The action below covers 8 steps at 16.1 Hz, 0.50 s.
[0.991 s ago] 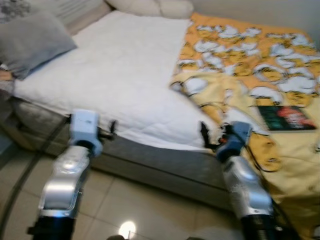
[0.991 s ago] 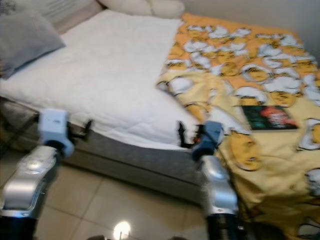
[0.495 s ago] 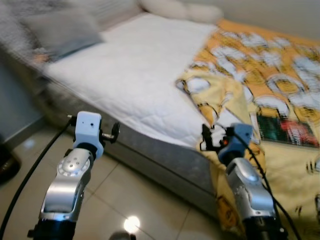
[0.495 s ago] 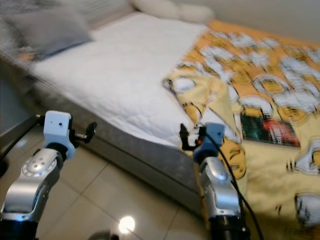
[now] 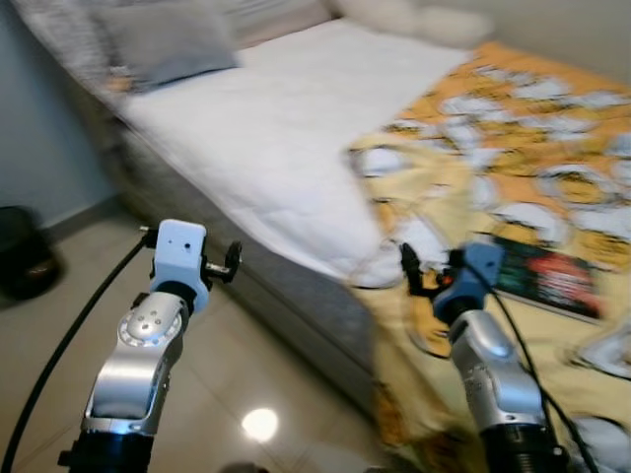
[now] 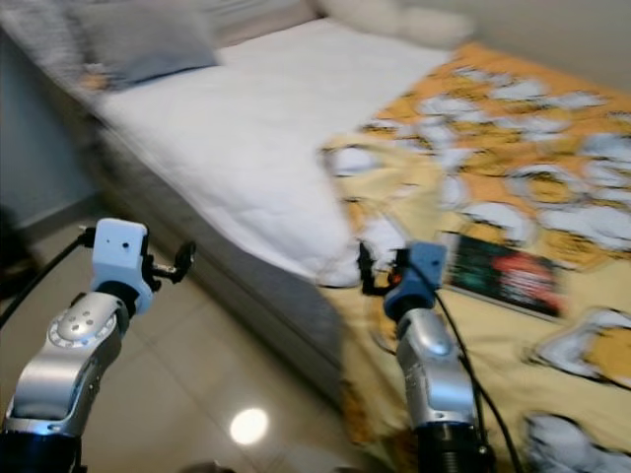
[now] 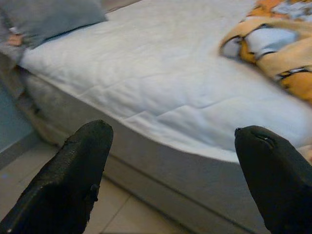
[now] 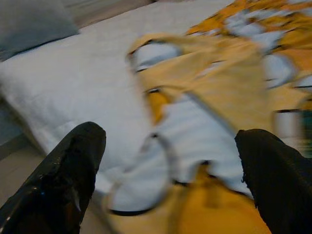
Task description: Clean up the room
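A bed stands before me with a bare white mattress cover. A crumpled yellow-and-orange cartoon-print blanket covers its right half. A dark green and red book lies on the blanket. My left gripper is open over the floor, facing the grey side of the bed. My right gripper is open and empty too. It hangs just short of the blanket's turned-back white corner at the bed's edge.
A grey pillow and cream pillows lie at the head of the bed. A black object sits on the glossy tiled floor by the left wall. A black cable trails from my left arm.
The whole view has swung: the bed has shifted right and farther round, and the left wall, floor and black object have come into sight. Both arms keep the same pose.
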{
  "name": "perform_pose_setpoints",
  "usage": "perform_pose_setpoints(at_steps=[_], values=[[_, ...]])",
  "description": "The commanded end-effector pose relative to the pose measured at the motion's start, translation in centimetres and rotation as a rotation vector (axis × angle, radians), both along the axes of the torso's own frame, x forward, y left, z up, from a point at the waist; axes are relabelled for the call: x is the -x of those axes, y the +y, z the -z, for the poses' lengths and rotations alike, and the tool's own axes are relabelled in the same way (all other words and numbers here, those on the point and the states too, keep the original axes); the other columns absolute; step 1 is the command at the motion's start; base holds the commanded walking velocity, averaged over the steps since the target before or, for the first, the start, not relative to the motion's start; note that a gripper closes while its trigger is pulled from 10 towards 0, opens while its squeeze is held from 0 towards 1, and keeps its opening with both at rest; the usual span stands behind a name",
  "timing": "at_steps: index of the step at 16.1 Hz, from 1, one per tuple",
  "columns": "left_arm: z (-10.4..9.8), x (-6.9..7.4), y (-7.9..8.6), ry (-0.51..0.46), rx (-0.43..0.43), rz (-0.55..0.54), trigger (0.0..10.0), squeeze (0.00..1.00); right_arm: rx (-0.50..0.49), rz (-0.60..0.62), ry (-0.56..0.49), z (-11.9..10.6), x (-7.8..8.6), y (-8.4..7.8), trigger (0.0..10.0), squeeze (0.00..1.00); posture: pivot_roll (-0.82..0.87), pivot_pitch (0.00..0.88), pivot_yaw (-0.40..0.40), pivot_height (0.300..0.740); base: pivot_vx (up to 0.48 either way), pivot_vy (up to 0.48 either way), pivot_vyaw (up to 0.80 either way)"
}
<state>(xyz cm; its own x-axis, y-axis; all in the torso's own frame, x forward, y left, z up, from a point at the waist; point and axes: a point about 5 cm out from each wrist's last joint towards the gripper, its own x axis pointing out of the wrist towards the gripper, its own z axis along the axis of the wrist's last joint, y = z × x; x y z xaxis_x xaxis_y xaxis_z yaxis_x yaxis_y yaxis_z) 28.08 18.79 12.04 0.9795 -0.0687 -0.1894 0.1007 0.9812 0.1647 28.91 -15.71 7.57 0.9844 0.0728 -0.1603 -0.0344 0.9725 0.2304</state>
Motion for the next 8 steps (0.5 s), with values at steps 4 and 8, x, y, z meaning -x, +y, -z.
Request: perform_pose_setpoints(at_steps=[4,8], values=[[-0.22,-0.14,0.47,-0.004,-0.014,-0.010,10.0,0.86,-0.022,-0.033,0.016,0.18,-0.05,0.92,10.0,1.00,-0.03,0.000,-0.007,0.740,0.000,-0.452,0.00],[-0.17,-0.18,0.38,-0.008,-0.014,-0.012,10.0,0.82,-0.027,-0.037,0.021,0.24,-0.06,0.97,10.0,1.00,-0.03,0.000,-0.008,0.740,0.000,-0.218,0.00]])
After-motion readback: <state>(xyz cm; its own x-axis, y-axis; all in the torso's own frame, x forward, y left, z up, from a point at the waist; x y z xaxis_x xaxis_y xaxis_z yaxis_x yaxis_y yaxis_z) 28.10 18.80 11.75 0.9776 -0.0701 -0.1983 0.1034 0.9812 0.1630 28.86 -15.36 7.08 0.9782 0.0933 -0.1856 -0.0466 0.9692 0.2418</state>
